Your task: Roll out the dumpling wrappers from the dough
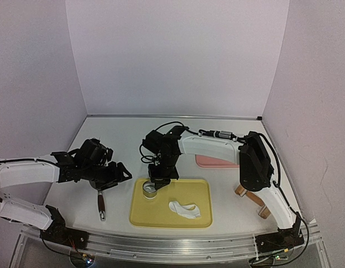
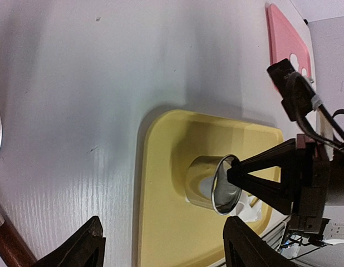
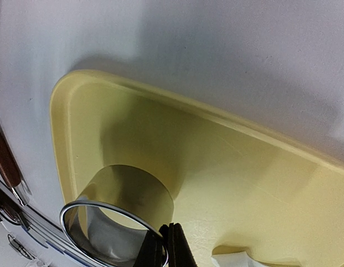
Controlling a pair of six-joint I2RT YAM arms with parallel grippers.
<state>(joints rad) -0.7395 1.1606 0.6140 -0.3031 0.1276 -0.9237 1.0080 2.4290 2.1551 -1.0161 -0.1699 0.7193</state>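
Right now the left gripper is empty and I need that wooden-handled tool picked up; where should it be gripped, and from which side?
The wooden-handled tool lies flat on the table, left of the yellow tray, handle toward the near edge and clear on both sides. Probably best: grip the handle's middle from straight above with the open left gripper, jaws across its width.

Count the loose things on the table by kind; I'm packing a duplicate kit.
Yellow tray: 1
Pink tray: 1
Metal ring cutter: 1
White dough piece: 1
Wooden-handled utensil: 1
Wooden-ended tool, partly hidden: 1
Total: 6
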